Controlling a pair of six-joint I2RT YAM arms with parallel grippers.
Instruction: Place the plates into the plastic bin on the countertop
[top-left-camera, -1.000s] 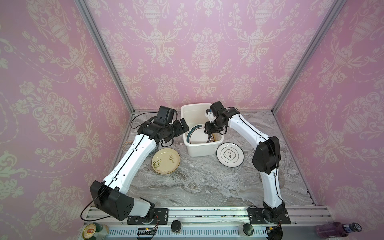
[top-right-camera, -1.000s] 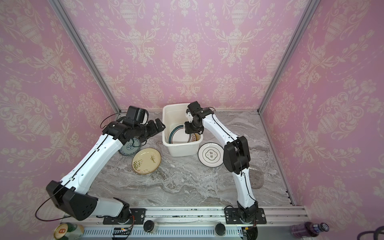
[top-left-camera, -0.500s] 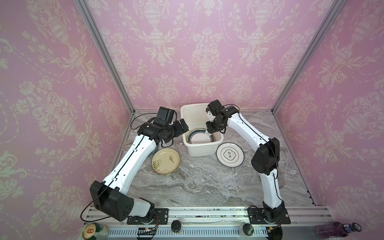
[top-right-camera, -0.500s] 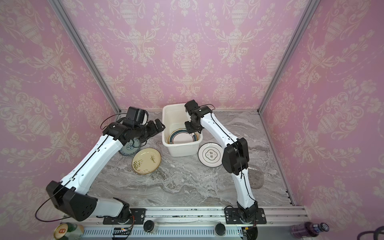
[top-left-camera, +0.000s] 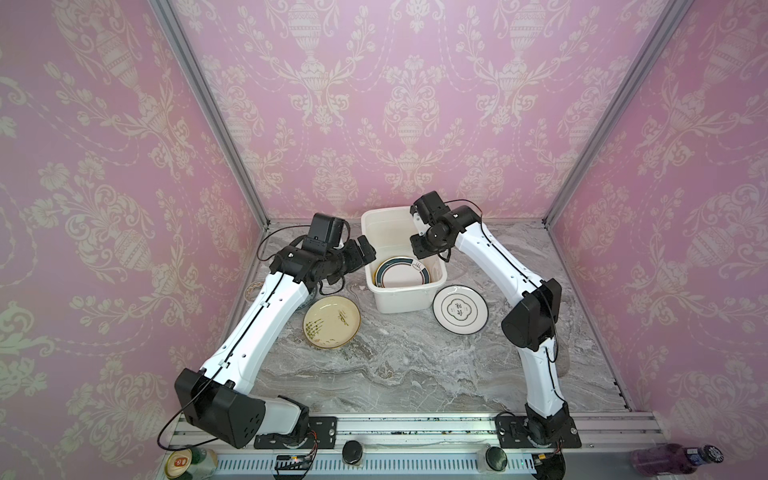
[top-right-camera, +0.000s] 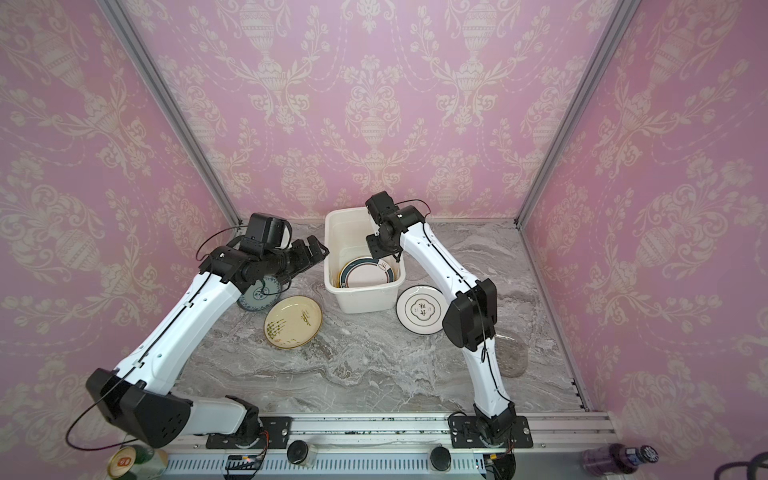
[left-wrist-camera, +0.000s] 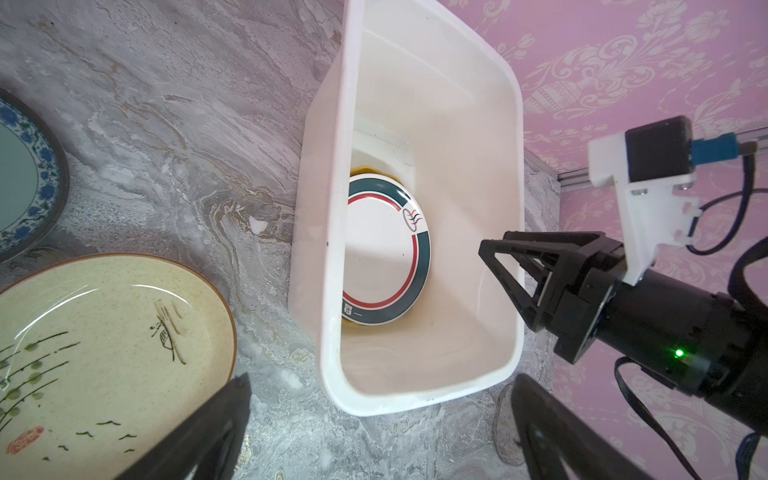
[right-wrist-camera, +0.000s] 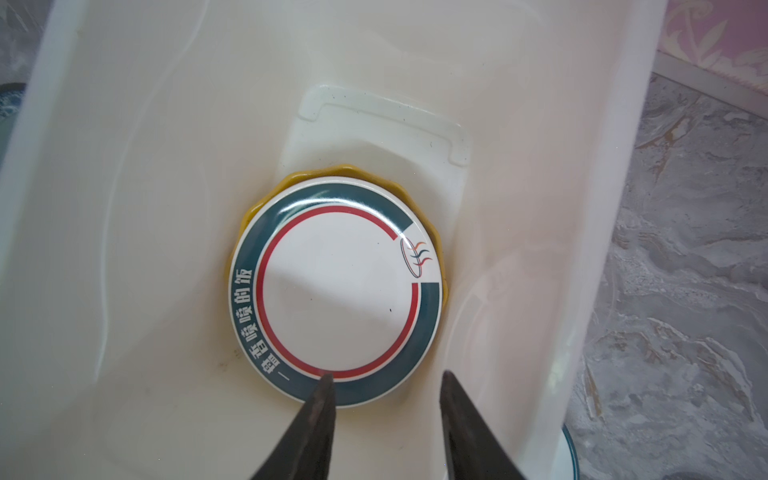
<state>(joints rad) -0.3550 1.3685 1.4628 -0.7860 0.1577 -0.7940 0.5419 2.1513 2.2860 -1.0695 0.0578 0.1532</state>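
- White plastic bin (top-left-camera: 401, 301) stands at the far middle of the grey marbled bench (top-left-camera: 395, 365).
- Inside it a green-rimmed white plate (right-wrist-camera: 336, 291) with a red ring lies flat on a yellow scalloped plate (right-wrist-camera: 332, 169), of which only the edge shows.
- Right end effector (right-wrist-camera: 386, 376) hangs over the bin's right side, pointing down at the green-rimmed white plate, jaws partly apart and holding nothing.
- Left end effector (left-wrist-camera: 380, 388) sits just left of the bin's rim, jaws spread wide, empty.
- Lying on the bench: a cream plate (top-left-camera: 331, 322) near and left of the bin, a blue-patterned plate (top-right-camera: 259, 295) farther left under the left arm, and a dark-rimmed white plate (top-left-camera: 459, 308) just right of the bin.
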